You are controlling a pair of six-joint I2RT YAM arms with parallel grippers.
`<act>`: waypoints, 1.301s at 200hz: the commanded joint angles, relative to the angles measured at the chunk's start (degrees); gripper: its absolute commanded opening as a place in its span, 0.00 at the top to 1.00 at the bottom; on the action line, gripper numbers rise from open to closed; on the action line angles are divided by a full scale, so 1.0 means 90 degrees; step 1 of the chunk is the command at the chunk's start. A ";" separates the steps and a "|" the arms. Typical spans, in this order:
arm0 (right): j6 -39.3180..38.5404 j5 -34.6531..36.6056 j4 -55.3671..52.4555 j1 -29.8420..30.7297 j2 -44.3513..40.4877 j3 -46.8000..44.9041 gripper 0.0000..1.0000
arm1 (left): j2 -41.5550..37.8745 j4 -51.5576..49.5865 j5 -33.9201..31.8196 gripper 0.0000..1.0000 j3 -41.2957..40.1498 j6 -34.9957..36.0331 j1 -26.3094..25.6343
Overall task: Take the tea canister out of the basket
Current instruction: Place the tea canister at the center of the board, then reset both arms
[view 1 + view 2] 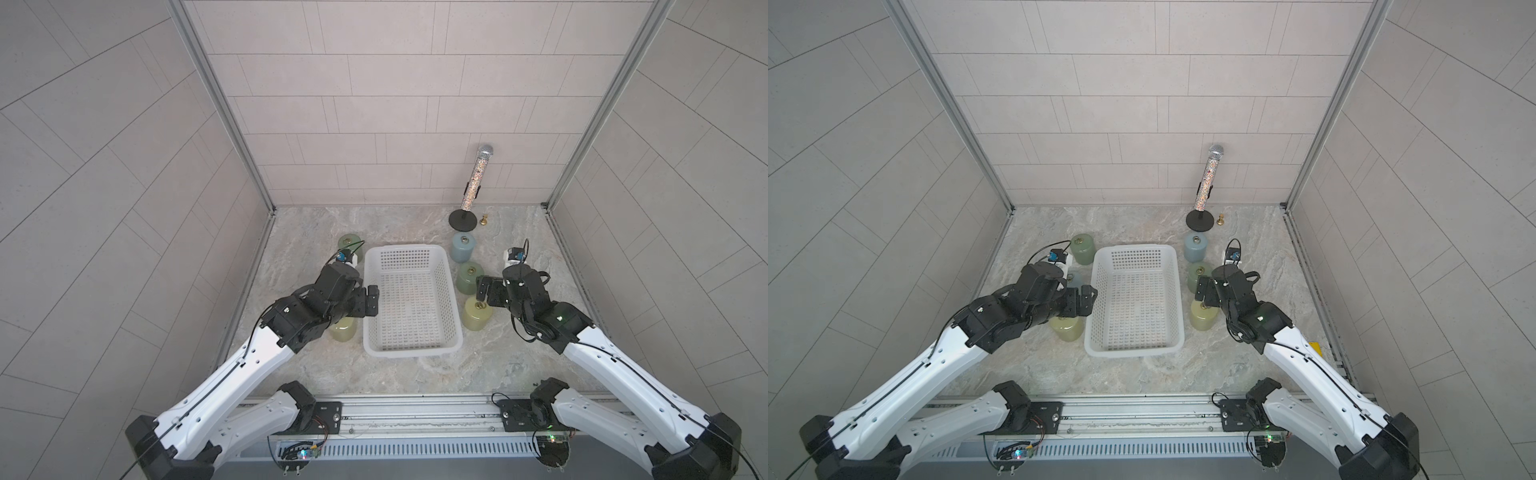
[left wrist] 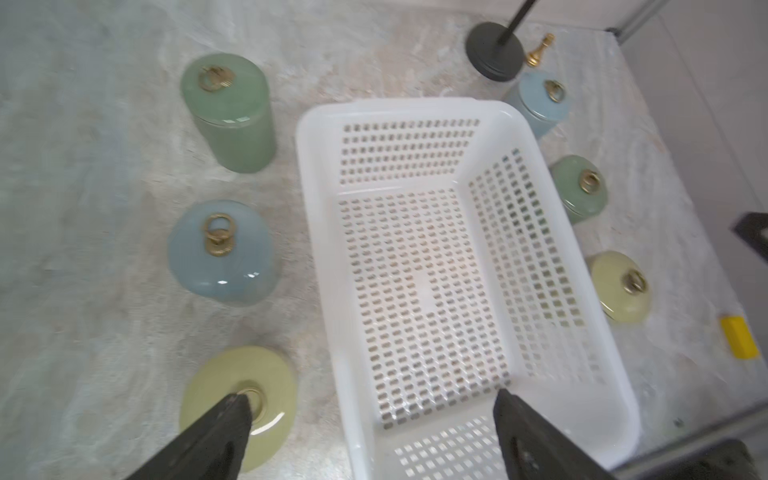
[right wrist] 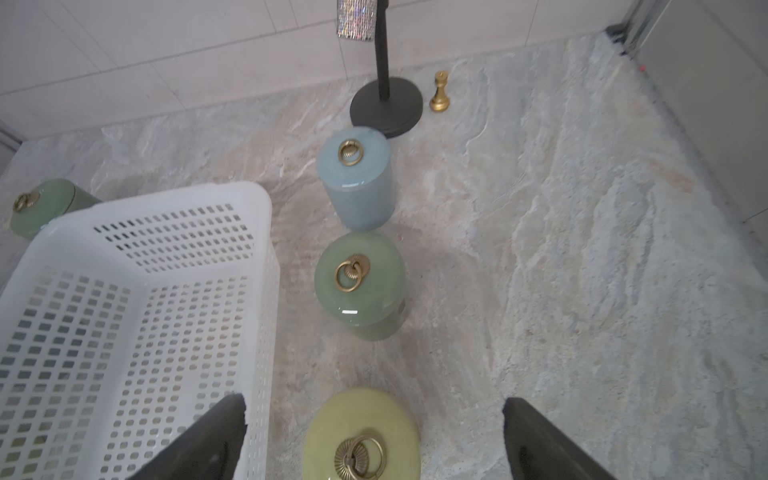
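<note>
The left arm [image 1: 1000, 316] hides most of one blue canister [image 1: 1076, 280]

white perforated basket [image 1: 413, 351], green canister [image 3: 374, 266], blue canister [image 3: 357, 195], yellow canister [image 3: 332, 424], glittery microphone [image 1: 476, 183], marbled grey table [image 1: 374, 374]

basket [image 1: 411, 352] open above | left canisters [image 2: 224, 253], right canisters [image 3: 359, 282] line its long sides | microphone stand [image 1: 462, 219] far right | near tabletop [image 1: 415, 376] free

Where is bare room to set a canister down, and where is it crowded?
Free: inside the basket; the marble between its near rim and the rail; the far strip left of the microphone stand. Crowded: canisters lining both long sides.
</note>
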 commanded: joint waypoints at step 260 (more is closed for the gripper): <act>-0.2699 0.0472 0.8616 -0.2815 0.3597 -0.2842 0.00 | 0.3014 0.8332 -0.1481 0.00 -0.3267 0.2473 0.4011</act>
